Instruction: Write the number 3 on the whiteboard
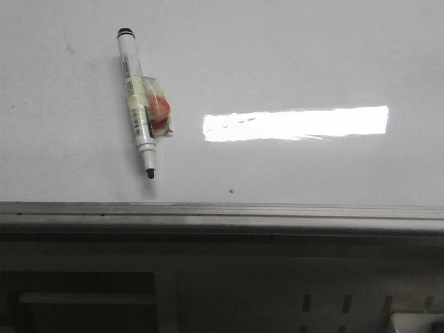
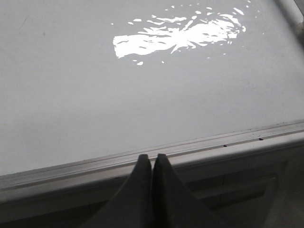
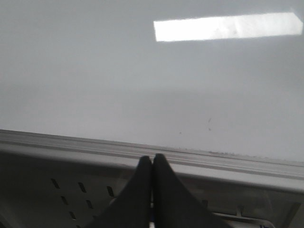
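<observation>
left hand (image 2: 152,164): fingers pressed together, empty | right hand (image 3: 152,164): same

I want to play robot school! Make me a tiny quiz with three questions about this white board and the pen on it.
1. True or false: a number 3 is already drawn on the large glossy whiteboard with the silver metal edge rail.
2. Which way does the dark tip of the white marker pen with a black end and a red-and-clear tag point? A) toward the silver rail B) away from it
3. Fill in: the left gripper and the right gripper are both ____.

Key: 1 false; no stroke shows. 2 A. 3 shut, holding nothing.
</observation>
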Controlling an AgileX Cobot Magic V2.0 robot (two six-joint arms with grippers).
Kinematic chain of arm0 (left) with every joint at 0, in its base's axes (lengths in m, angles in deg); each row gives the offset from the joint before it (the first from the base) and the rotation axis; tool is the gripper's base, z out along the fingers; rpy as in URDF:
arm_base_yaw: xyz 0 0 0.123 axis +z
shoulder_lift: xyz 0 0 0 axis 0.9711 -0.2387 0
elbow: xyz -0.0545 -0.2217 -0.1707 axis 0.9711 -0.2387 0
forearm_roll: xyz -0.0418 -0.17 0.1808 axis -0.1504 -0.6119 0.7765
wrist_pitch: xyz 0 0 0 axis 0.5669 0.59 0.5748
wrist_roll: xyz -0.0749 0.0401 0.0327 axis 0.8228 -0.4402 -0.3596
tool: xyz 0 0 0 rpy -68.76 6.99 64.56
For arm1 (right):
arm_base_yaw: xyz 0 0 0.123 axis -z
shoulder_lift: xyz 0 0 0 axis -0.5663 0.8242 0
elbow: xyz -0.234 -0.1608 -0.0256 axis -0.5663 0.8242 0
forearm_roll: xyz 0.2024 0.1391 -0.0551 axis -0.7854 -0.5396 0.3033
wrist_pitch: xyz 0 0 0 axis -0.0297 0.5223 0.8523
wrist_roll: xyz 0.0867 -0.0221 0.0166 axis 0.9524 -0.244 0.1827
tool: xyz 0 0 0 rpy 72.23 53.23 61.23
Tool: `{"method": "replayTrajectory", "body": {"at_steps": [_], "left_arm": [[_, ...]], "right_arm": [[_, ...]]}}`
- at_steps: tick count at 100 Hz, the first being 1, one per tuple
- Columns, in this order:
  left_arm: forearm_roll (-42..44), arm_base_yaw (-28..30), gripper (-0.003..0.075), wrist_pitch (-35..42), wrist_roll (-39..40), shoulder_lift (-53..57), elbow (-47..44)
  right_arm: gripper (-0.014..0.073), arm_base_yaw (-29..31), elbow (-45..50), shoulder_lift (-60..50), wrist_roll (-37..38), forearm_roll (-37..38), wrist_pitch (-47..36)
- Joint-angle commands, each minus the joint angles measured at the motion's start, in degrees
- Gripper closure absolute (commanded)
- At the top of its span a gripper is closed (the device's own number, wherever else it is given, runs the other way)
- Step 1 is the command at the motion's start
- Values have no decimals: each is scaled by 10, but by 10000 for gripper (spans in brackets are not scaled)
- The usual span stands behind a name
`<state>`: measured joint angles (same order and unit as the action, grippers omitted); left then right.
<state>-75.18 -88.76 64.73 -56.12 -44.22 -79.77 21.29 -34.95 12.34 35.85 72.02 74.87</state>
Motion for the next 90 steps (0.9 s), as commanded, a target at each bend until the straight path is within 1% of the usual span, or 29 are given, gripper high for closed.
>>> {"method": "replayTrajectory", "body": {"at_steps": [1,72,79,90], "left_arm": [[-7,1,741,48,6,15,-19],[0,1,741,48,6,15,-19],[0,1,741,48,6,15,-19],[0,1,741,48,6,15,-19]], "right_arm": [[648,5,14,-8,-1,10,-17],[648,5,14,-8,-1,10,-17],[648,5,14,-8,-1,26,-17],[648,5,14,-8,-1,26,-18]]}}
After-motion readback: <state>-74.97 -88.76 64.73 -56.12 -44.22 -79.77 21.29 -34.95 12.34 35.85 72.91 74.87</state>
